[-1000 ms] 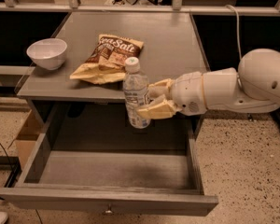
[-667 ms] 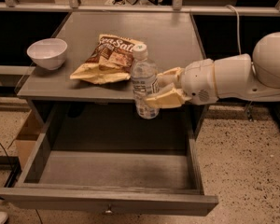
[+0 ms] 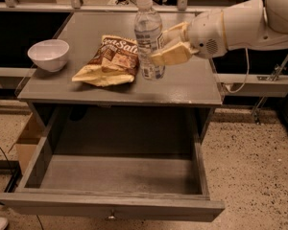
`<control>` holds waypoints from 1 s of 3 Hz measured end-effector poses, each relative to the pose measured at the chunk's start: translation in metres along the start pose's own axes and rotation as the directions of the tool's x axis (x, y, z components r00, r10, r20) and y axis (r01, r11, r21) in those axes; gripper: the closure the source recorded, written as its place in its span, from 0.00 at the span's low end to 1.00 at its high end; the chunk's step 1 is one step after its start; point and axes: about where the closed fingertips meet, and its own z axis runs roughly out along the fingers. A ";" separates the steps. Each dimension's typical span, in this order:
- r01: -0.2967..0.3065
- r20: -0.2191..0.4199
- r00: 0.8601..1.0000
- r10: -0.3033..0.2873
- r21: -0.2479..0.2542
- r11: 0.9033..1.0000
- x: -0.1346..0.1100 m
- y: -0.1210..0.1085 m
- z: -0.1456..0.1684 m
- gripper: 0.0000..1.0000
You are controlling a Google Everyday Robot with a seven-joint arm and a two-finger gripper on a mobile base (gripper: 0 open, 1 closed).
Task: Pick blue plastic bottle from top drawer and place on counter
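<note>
The blue plastic bottle (image 3: 148, 36) is a clear water bottle with a white cap and pale label. It stands upright over the grey counter (image 3: 187, 83), just right of a chip bag. My gripper (image 3: 167, 45) reaches in from the right and is shut on the bottle's middle, its tan fingers (image 3: 170, 54) wrapped around the label. The bottle's base is clear of the counter. The top drawer (image 3: 115, 176) is pulled wide open below the counter and looks empty; its small knob (image 3: 112, 217) shows on the front panel.
A chip bag (image 3: 110, 60) lies on the counter's middle. A white bowl (image 3: 48, 54) sits at the counter's left edge. A cardboard box (image 3: 26, 140) stands on the floor left of the drawer. Dark side shelves flank the cabinet.
My gripper has lifted the bottle up and back, from in front of the counter's edge above the drawer to over the counter beside the chip bag.
</note>
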 end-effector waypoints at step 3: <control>-0.122 0.005 0.993 0.122 0.005 0.993 0.044 -0.022 0.007 1.00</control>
